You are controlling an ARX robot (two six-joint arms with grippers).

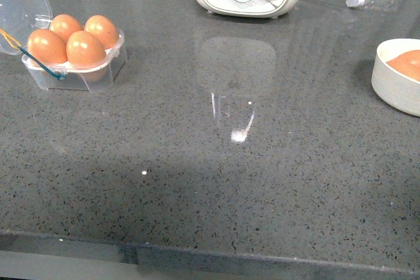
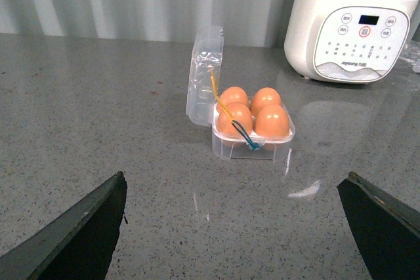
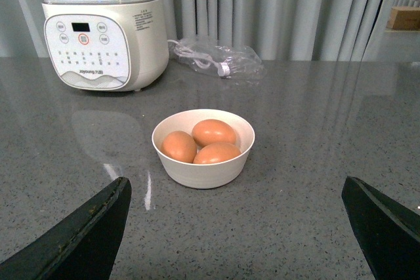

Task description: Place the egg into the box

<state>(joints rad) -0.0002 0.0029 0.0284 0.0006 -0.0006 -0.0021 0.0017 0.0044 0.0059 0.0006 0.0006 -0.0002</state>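
**Grey stone counter, both grippers empty, box full**

The left gripper (image 2: 236, 178) is spread wide, holding nothing, and faces the box (image 2: 226, 150). The lid (image 2: 205, 73) stands open for loading. Each of the four cups holds a brown egg (image 2: 272, 120), so the task looks finished. The right gripper (image 3: 236, 181), also spread and empty, faces a white bowl (image 3: 203, 174) holding three spare eggs (image 3: 213, 132).

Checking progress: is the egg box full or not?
Full: four eggs sit in the box, one per cup; lid open.

Counter (image 1: 197, 214): dark grey, fine pale speckle. Box (image 2: 226, 147): clear plastic, thin blue-and-yellow band. Eggs (image 2: 272, 121) inside: orange-brown, plain. Bowl (image 3: 203, 172): off-white. Blender (image 3: 141, 44): cream, grey print.
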